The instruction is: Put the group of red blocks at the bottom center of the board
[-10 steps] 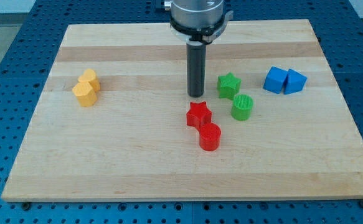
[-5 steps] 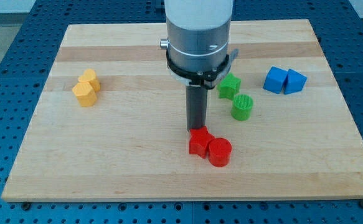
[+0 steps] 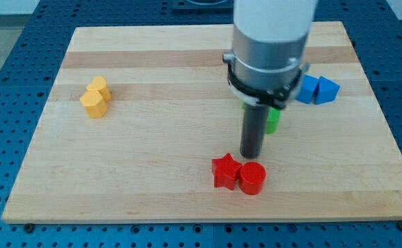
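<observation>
Standing on the desk (image 3: 152, 186), my tip (image 3: 250, 156) sits just above the pair of red blocks, toward the view's top. The red cylinder (image 3: 252, 178) lies right below my tip, near it but with a sliver of wood between; the red star (image 3: 226, 170) touches the cylinder's left side, down and to the left of my tip. Both rest near the view's bottom, around the board's middle.

I carry no jaws, only a plain rod, so nothing opens, closes or grips.

I can read no writing or labels anywhere.

Behind my rod, a green block (image 3: 273, 120) peeks out, mostly hidden; its shape I cannot tell. Up and right of my tip, two blue blocks (image 3: 318, 89) sit touching. Far to the left, two yellow blocks (image 3: 95, 97) huddle together.
</observation>
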Controlling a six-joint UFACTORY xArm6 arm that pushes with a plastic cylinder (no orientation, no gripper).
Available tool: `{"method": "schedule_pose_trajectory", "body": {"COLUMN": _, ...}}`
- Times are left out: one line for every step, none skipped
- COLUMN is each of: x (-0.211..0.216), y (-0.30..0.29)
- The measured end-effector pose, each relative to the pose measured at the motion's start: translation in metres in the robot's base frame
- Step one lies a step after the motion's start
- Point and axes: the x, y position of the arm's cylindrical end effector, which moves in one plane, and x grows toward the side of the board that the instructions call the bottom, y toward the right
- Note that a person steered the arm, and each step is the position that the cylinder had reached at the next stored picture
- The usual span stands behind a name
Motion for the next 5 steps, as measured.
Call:
{"method": "schedule_pose_trajectory", "body": {"x": 0.01, "y": 0.004}}
{"method": "schedule_pose_trajectory", "body": {"x": 0.011, "y": 0.014}}
{"method": "schedule_pose_trajectory", "body": {"x": 0.009, "y": 0.037}}
{"method": "schedule_pose_trajectory", "body": {"x": 0.025, "y": 0.06}}
{"method": "schedule_pose_trajectory", "body": {"x": 0.043, "y": 0.055}}
